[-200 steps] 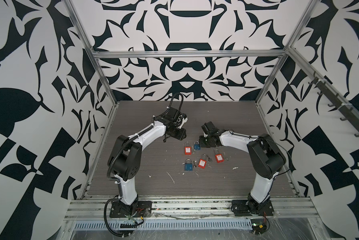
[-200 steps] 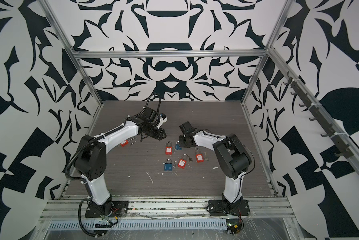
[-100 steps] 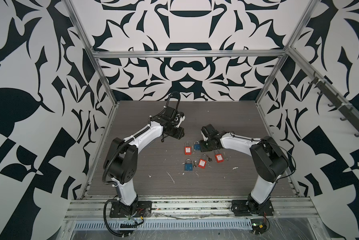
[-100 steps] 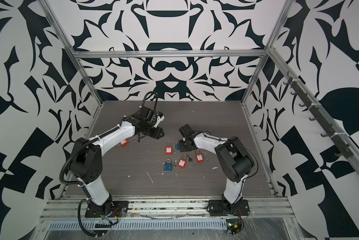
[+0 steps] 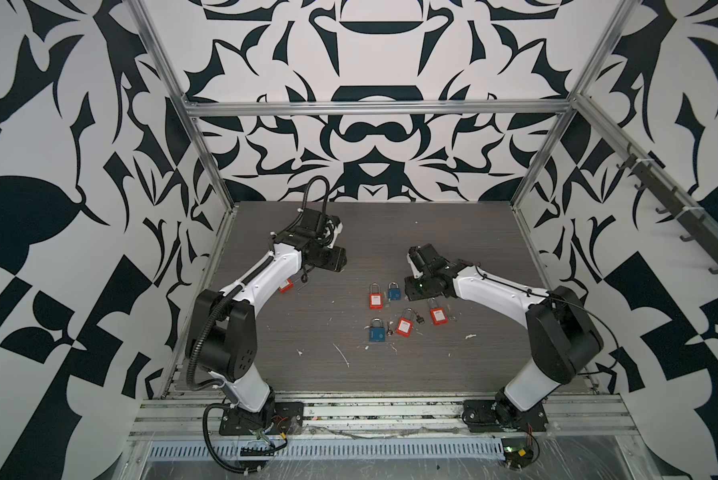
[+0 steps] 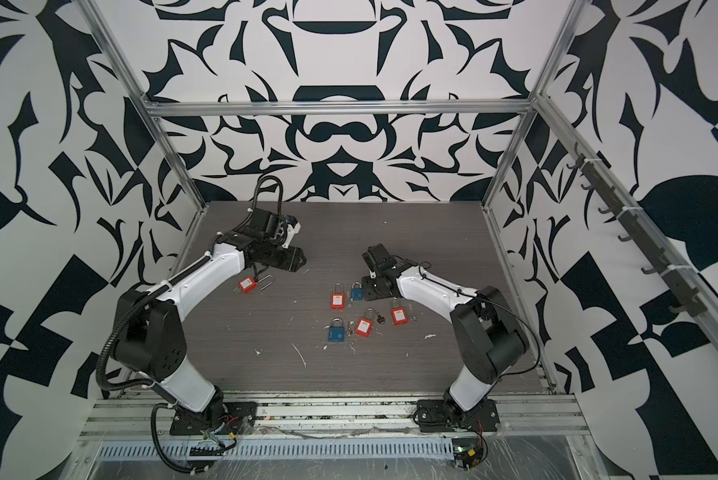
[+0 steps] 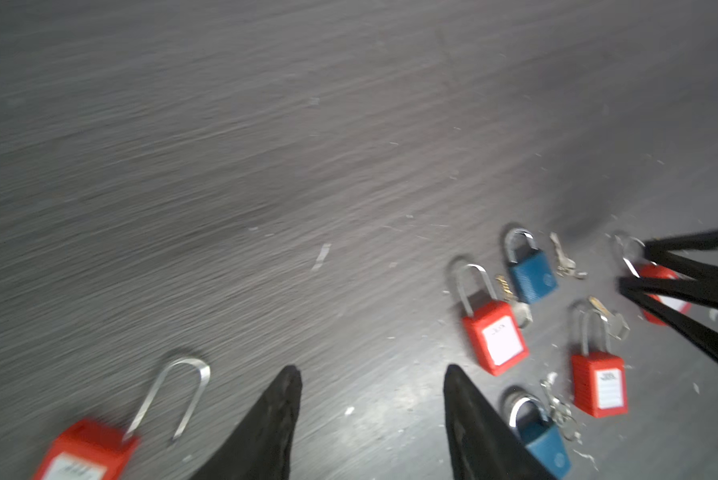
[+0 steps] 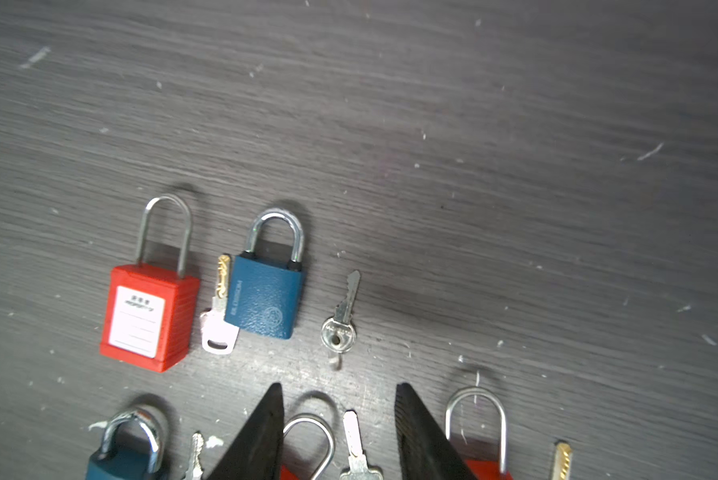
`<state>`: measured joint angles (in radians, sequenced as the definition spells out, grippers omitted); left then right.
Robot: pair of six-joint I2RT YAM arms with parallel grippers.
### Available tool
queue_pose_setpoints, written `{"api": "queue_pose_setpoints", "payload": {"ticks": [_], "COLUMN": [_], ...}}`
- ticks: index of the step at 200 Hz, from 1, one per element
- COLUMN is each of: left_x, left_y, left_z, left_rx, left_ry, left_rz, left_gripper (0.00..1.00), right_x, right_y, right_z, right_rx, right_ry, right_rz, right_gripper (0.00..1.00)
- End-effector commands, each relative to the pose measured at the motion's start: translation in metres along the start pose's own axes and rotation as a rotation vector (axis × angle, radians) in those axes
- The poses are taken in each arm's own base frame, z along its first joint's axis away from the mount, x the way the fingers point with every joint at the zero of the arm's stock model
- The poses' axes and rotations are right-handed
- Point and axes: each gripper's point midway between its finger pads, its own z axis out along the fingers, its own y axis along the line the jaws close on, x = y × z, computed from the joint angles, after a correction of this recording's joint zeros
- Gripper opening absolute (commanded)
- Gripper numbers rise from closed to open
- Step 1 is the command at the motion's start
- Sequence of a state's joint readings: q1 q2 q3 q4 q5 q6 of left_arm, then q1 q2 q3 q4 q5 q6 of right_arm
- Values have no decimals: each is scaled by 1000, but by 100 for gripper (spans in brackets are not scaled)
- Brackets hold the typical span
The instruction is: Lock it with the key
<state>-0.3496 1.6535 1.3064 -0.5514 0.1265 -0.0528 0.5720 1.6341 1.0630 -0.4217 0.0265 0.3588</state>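
We count six padlocks on the grey table [image 6: 432, 232] — four red, two blue. Five lie grouped mid-table in a top view: a labelled red padlock [image 6: 338, 300] with a blue padlock [image 6: 356, 293] at its two o'clock, then a second blue padlock [image 6: 337, 333], a middle red padlock [image 6: 364, 326] and an end red padlock [image 6: 398, 316].

The sixth, the open red padlock [image 6: 246, 285], lies apart at nine o'clock from the group, beside the left forearm. It has a red body, a white label and a long steel shackle [image 7: 149, 400] with one leg free.

Five keys show in the right wrist view, all lying flat, among them a brass-bladed key [image 8: 220, 307] and a round-headed key [image 8: 338, 328].

Left gripper [image 7: 372, 370]: fingers spread, empty. Right gripper [image 8: 340, 384]: fingers spread above the group — pinching nothing.
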Motion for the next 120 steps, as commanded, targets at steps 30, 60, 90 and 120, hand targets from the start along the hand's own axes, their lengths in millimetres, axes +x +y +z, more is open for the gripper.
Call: {"api": "queue_pose_setpoints", "payload": {"ticks": [30,60,90,120], "left_x": [30,46,60,70], "left_y": [96,144,173,171], "left_z": [-14,-11,-1,17], "left_rx": [-119,-172,-163,-115], "left_ry": [70,90,115,148], "left_rz": [-253,-363,-434,-428], "left_gripper": [70,73,80,97], "right_x": [-21,-14,-5,3], "right_y": [0,-9,-13,-12], "right_z": [-36,-40,-38,-33], "right_rx": [17,53,55,40], "right_ry": [-101,-88,-83,-65], "right_rz": [-41,-33,-14,6], "right_gripper": [61,62,62,61]}}
